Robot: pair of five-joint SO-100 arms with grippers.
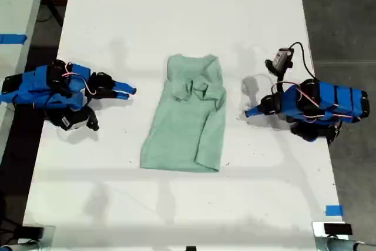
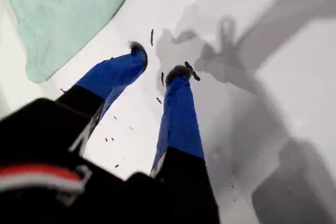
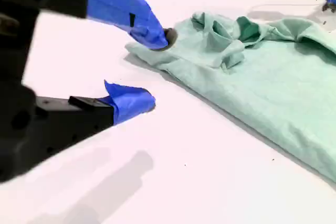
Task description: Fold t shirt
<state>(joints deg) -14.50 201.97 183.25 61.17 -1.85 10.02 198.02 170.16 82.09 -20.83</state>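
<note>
At the near edge of the white table (image 1: 176, 204), one small piece of blue tape (image 1: 333, 210) sits toward the exterior view's right. Nearer than it a fitting (image 1: 332, 230) shows at the table's corner, too cut off to tell what it is. Further in, the one t shirt (image 1: 182, 133) lies flat near the middle of the table, pale mint green. Its hem is toward the near side and its bunched, wrinkled collar toward the far side. Two blue and black arms flank it, one on each side. My first gripper (image 1: 249, 112) is on the exterior view's right, pointing at the shirt's side edge with only a strip of bare table between them. In its wrist view its two blue fingers (image 2: 178, 114) are parted over the table with nothing between them, a corner of the shirt lies just beyond them, and a few dark specks (image 2: 111, 140) dot the surface. A small camera (image 1: 283, 58) with a black cable rides on that arm. My second gripper (image 1: 128, 91) is on the exterior view's left, level with the collar end and a little apart from the cloth. Its jaws are part open and empty, the upper fingertip (image 3: 169, 35) near the shirt's bunched shoulder. Beyond the arms the far half of the table is plain white. Off the table on the exterior view's left stands a pale second surface (image 1: 17, 4) carrying a second blue tape strip (image 1: 12, 39). Dark floor (image 1: 341, 16) shows on the right.
</note>
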